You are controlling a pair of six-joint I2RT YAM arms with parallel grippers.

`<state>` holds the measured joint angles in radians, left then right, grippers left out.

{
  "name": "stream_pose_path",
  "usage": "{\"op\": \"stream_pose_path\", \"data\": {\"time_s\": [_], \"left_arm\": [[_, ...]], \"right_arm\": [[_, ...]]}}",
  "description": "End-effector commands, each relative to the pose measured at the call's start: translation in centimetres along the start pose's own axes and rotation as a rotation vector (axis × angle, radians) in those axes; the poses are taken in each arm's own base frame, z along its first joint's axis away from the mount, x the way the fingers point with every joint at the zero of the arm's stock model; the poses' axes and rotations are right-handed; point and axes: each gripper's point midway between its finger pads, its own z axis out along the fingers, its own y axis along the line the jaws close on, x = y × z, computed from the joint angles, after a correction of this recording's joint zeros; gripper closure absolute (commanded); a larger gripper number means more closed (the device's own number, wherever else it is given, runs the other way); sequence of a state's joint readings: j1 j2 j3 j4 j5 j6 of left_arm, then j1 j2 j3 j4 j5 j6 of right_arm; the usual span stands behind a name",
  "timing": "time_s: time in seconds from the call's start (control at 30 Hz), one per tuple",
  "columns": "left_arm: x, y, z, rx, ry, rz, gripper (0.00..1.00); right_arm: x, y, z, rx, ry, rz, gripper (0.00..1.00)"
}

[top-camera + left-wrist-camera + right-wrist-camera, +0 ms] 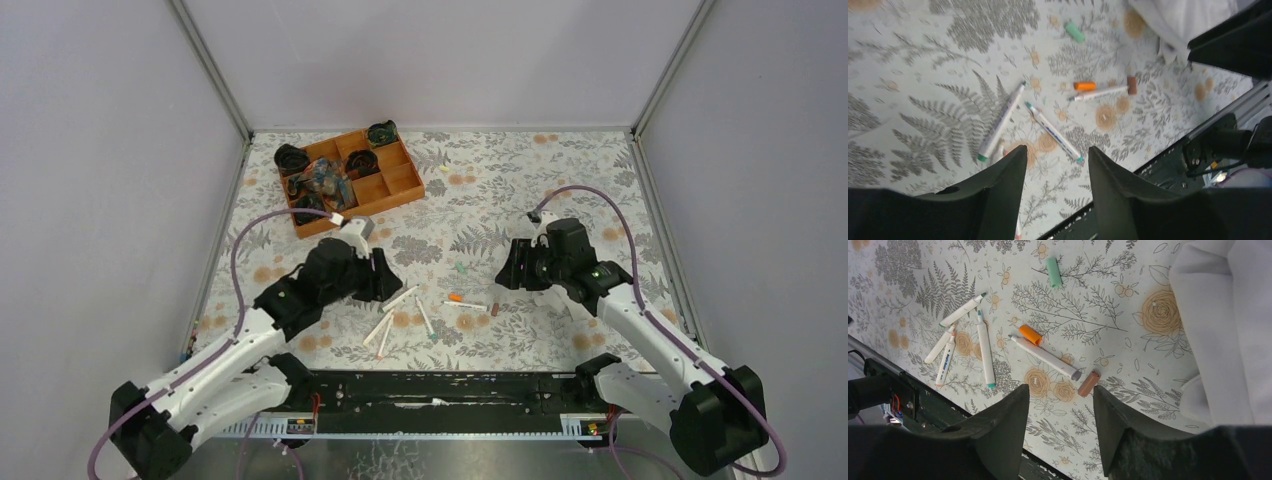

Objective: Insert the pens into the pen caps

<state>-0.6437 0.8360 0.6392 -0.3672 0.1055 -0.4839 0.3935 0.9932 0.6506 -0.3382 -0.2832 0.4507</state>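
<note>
Several white pens lie on the floral mat between the arms: a loose cluster (pixel 400 298) (pixel 985 349) (pixel 1002 120) and one apart (pixel 468 304) (pixel 1044 357) (pixel 1098 93). An orange cap (pixel 455 298) (pixel 1030 334) (pixel 1084 85) lies beside that pen's end. A brown cap (pixel 494 309) (pixel 1088 383) (pixel 1132 85) lies at its other end. A green cap (pixel 461 268) (pixel 1053 265) (pixel 1074 31) lies farther back. My left gripper (pixel 385 285) (pixel 1058 155) is open and empty above the cluster. My right gripper (pixel 510 272) (pixel 1060 392) is open and empty, hovering near the brown cap.
An orange compartment tray (pixel 405 190) with dark objects stands at the back left. A crumpled white sheet (pixel 1223 315) lies under the right arm. A black rail (pixel 440 390) runs along the near edge. Walls enclose the mat on three sides.
</note>
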Motion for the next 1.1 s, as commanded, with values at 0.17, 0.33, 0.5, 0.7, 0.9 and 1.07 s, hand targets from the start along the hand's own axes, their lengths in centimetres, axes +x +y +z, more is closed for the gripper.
{"op": "stream_pose_path", "data": {"time_s": [0.17,0.33,0.5,0.7,0.9,1.07], "left_arm": [[7.6,0.1,3.7,-0.127,0.195,0.03,0.59],[8.2,1.3,5.2,-0.201,0.221,0.076,0.62],[7.4,2.3,5.9,-0.267,0.188,0.092,0.62],[7.1,3.7,6.8,-0.309,0.195,0.107,0.65],[6.4,4.7,7.7,-0.33,0.192,0.112,0.67],[5.8,4.8,8.2,-0.321,0.196,0.117,0.65]], "right_arm": [[-2.6,2.2,0.9,-0.039,-0.08,-0.016,0.44],[-2.5,2.5,0.6,-0.05,-0.088,-0.023,0.44],[-2.1,2.3,0.4,-0.05,-0.093,-0.019,0.43],[-2.1,2.6,0.3,-0.06,-0.088,-0.024,0.42],[-2.4,2.9,0.2,-0.071,-0.086,-0.033,0.42],[-2.4,3.0,0.1,-0.075,-0.086,-0.033,0.41]]}}
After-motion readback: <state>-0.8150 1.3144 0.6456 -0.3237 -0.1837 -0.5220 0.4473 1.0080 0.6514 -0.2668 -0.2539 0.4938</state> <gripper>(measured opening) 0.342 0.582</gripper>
